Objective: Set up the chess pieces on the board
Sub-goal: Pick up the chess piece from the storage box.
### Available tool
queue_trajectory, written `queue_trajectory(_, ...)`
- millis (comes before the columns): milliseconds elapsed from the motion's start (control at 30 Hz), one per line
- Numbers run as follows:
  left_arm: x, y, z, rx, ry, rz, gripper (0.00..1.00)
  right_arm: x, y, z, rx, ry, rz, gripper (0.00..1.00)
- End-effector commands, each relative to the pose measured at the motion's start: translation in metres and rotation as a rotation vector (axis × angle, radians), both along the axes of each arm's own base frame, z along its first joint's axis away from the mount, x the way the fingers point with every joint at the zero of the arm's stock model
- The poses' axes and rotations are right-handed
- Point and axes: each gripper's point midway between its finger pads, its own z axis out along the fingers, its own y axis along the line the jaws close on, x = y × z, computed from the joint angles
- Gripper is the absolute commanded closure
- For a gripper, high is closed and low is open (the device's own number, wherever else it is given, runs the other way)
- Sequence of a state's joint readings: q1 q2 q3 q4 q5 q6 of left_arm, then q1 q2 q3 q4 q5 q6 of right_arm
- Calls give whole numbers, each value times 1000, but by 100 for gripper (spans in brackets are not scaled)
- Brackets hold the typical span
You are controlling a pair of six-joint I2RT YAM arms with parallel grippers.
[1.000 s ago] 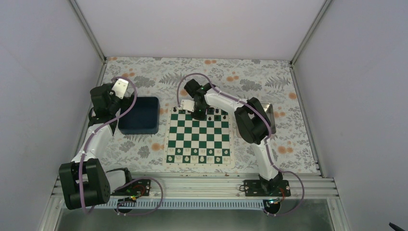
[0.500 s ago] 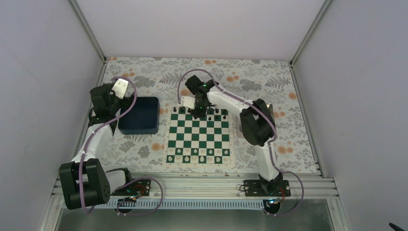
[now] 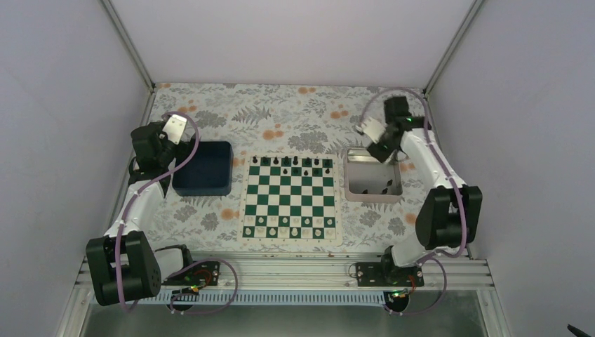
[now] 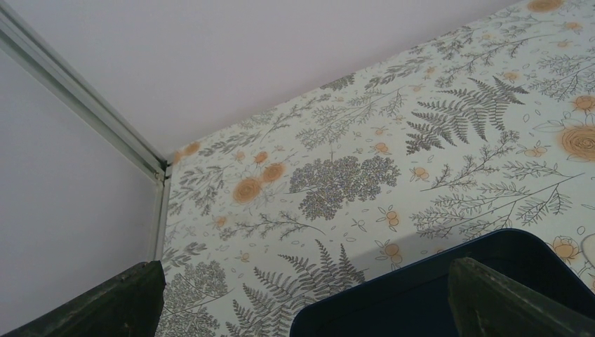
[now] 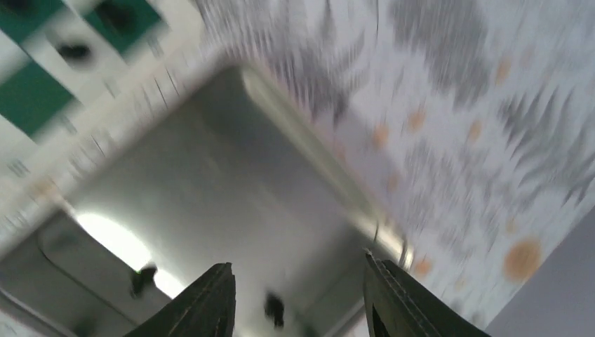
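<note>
Hanging upper right over the silver tray (image 3: 347,175), right jaws parted and empty. Left jaws spread wide above the blue bin (image 3: 203,168), left side. Black chess pieces (image 3: 295,163) lined along top edge of board (image 3: 290,200), centre frame.

Green-and-white board (image 3: 289,200) lies flat on the counter (image 3: 281,119), black chess pieces (image 3: 296,161) standing upright along its far rows, a few more loose in the silver tray (image 3: 373,199) just right of it.

left arm (image 3: 137,203) folded, wrist raised | left gripper (image 4: 303,265) jaws wide apart, empty | right arm (image 3: 438,168) reaching far forward | right gripper (image 5: 295,267) tilted down, jaws parted, empty, view blurred
</note>
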State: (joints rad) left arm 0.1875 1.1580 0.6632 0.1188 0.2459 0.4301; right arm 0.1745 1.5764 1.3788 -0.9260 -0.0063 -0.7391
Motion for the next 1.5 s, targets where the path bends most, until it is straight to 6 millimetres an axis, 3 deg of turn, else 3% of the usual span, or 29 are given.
queue_trajectory(0,0,-1,7,-5,-27,-10,0,-34,-53,-43,-59,91,3,51)
queue_trajectory(200,0,-2,11,-9,-30,-14,0,-53,-85,-91,-104,152,-44,51)
queue_trajectory(333,0,-2,10,-9,-29,-13,0,-54,-102,-105,-159,174,-77,52)
queue_trajectory(567,0,-2,10,-9,-28,-13,0,-52,-109,-105,-201,176,-26,52)
queue_trajectory(967,0,-1,8,-5,-26,-11,0,-73,-110,-113,-266,303,163,57)
queue_trajectory(1300,0,0,7,-3,-25,-8,0,-61,-116,-113,-301,317,193,60)
queue_trajectory(1467,0,0,6,-1,-23,-7,0,-59,-119,-123,-310,361,199,63)
